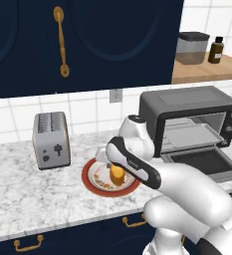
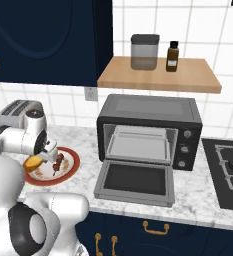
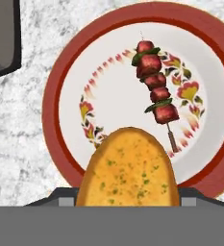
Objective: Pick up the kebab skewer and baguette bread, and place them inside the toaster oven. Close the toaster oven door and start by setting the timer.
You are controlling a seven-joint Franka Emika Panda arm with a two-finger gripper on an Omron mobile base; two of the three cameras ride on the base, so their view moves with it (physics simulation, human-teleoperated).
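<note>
The tool gripped the baguette bread between its fingers, above the plate; the kebab skewer lay beyond.

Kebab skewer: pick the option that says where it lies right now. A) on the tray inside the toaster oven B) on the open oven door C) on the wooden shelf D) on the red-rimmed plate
D: the kebab skewer lies flat on the red-rimmed plate, beside the baguette bread that sits between the gripper's jaws.

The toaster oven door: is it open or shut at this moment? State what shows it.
Open. The toaster oven door lies dropped flat in front of the toaster oven, and the tray inside is exposed.
</note>
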